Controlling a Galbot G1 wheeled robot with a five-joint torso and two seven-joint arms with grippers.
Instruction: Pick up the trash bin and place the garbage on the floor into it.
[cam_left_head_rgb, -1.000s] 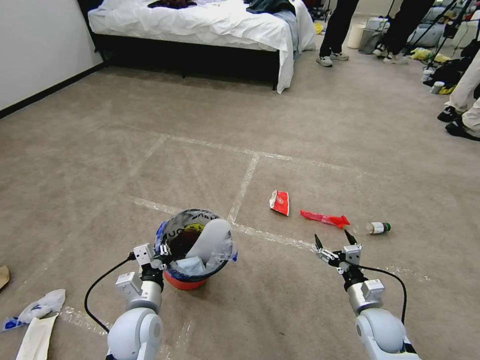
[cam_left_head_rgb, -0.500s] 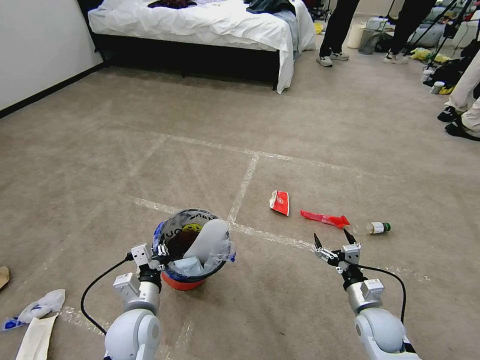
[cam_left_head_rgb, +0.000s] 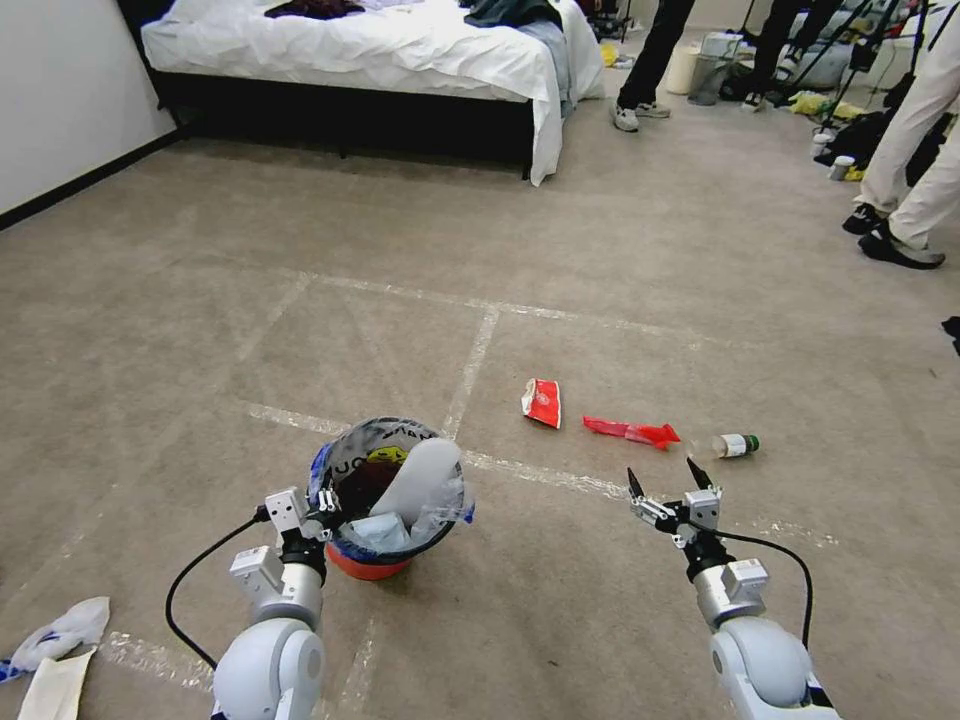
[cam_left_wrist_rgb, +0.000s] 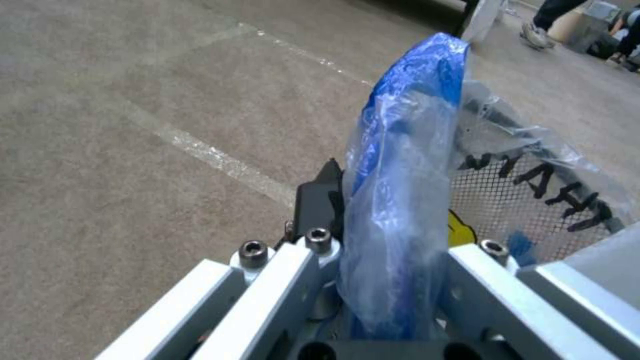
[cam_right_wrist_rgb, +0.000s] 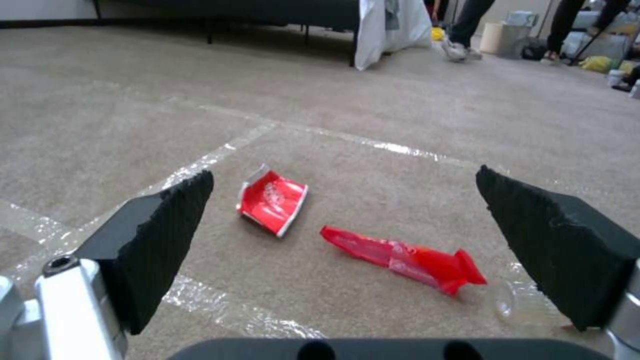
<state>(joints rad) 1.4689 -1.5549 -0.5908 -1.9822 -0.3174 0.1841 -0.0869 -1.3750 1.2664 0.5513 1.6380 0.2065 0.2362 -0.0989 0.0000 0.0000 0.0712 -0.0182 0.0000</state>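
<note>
In the head view, the bin (cam_left_head_rgb: 385, 500) is seen held at its rim by the left gripper (cam_left_head_rgb: 322, 507), whose fingers are clamped on the blue-edged bag, and a white foam piece (cam_left_head_rgb: 415, 480) is seen standing in it. The right gripper (cam_left_head_rgb: 662, 484) is held low over the carpet (cam_left_head_rgb: 200, 300) with its fingers spread and empty. Just ahead of it three bits of garbage are laid out in a row: a flat red wrapper (cam_left_head_rgb: 541, 402), a twisted red wrapper (cam_left_head_rgb: 630, 432) and a small bottle (cam_left_head_rgb: 735, 445). A bed (cam_left_head_rgb: 350, 50) is seen far off, and tape lines (cam_left_head_rgb: 470, 370) are stuck across the floor. In the left wrist view, the bag (cam_left_wrist_rgb: 400, 200) is seen pinched upright between the metal fingers, with the bin's mesh wall (cam_left_wrist_rgb: 533, 200) beside it; the film is judged thin and slippery, so the rim beneath is the safer hold. In the right wrist view, both wrappers are framed between the open pads (cam_right_wrist_rgb: 160, 240). They are judged light, limp and crinkly, best pinched at a raised edge or at the twisted one's bunched tail, since the carpet's pile gives little room under flat film. The bottle is judged stiff and liable to roll.
</note>
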